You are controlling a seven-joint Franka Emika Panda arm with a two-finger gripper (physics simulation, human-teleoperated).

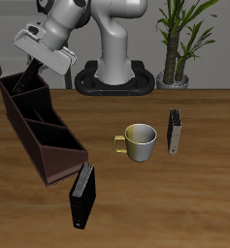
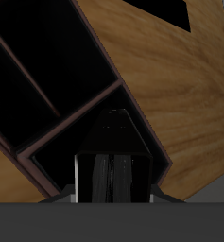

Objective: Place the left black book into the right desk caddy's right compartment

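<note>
My gripper (image 1: 30, 74) is shut on the left black book (image 1: 28, 79), a slim plain black hardback, and holds it tilted. The book also shows in the wrist view (image 2: 112, 156), between my gripper (image 2: 112, 187) fingers. It hangs over the far back end of the right desk caddy (image 1: 49, 145), a long maroon-brown organiser with inner dividers (image 2: 83, 104). Below the book is the caddy's rectangular end section, the right compartment (image 1: 16, 96), which also shows in the wrist view (image 2: 53, 157). I cannot tell whether the book's lower edge is inside it.
A black book with a small white spine mark (image 1: 82, 197) lies near the caddy's front end. A cream mug (image 1: 140, 141) stands mid-table, with a black book with a grey page edge (image 1: 174, 133) beside it. A potted plant (image 1: 175, 58) and the robot's base (image 1: 112, 77) are at the back.
</note>
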